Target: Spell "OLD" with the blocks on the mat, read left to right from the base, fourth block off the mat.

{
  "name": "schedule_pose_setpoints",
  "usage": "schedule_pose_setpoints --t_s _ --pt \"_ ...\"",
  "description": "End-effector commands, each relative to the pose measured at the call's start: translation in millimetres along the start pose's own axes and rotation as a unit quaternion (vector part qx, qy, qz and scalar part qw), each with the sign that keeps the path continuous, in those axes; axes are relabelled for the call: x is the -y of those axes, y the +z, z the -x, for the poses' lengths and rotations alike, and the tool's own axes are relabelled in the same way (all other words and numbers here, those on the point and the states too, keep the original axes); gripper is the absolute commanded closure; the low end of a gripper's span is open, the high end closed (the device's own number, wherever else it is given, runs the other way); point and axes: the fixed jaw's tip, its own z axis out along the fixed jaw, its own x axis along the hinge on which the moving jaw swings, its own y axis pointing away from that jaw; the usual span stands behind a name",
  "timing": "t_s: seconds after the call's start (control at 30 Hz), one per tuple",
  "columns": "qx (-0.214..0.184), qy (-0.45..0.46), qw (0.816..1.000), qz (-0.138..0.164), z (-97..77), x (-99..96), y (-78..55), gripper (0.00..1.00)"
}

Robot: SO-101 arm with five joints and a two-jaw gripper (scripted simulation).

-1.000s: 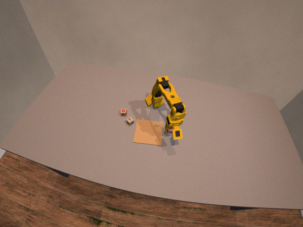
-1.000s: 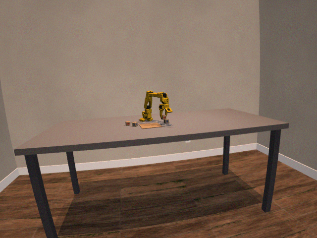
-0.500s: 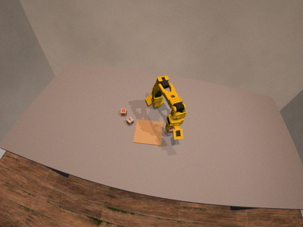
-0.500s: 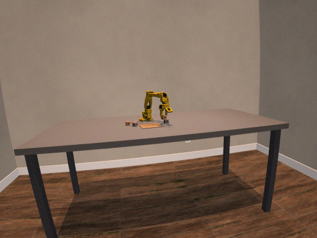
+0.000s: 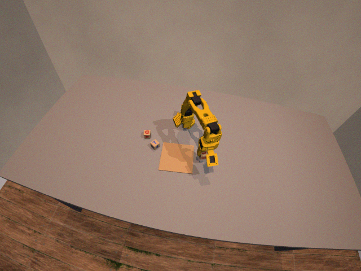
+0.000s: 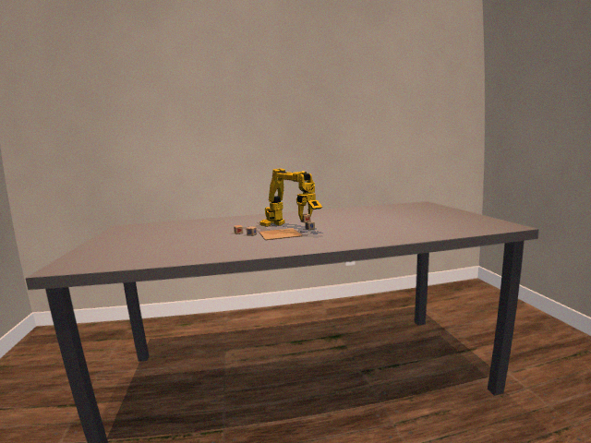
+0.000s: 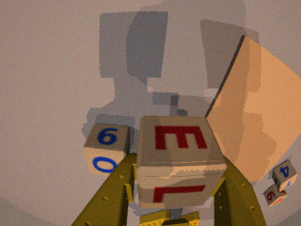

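Between my fingers, the claw (image 7: 177, 179) is clenched on the L block (image 7: 180, 141). It is held off the surface, with a red E and a red L on the two faces I can see.

Just beside the claw on the one side, the O block (image 7: 107, 147) sits on the surface. It shows a blue O and a 6, close to my finger (image 7: 101, 214).

On the claw's other side lies the mat (image 7: 251, 113), flat, its near edge just beyond my other finger. No block is on it.

Past the mat, well apart from the claw, are two more blocks. One (image 5: 146, 134) has a red top letter, probably the D, though it is too small to be sure. The other (image 5: 154, 143) has a blue T and already lies off the mat, where the fourth block belongs.

By my judgement the task has barely begun. One letter is picked up and none is placed. The L, the O and the D all have to go onto the mat in a row, each upright as read from my base, and then I must let go.

Every edge of the surface (image 5: 262, 175) is far from the claw, and the way across to the mat looks free. The tight spot is the O block, which a careless swing could knock.
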Motion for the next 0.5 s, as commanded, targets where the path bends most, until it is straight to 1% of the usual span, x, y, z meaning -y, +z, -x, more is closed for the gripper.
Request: schedule_pose_setpoints --t_s 0.0,0.17,0.47 --pt "0.040 0.000 0.999 0.009 7.1 -2.7 -12.2 1.00" --pt "0.040 0.000 0.999 0.009 7.3 -2.8 -9.2 1.00" --pt "0.040 0.000 0.999 0.009 7.3 -2.8 -8.1 1.00"
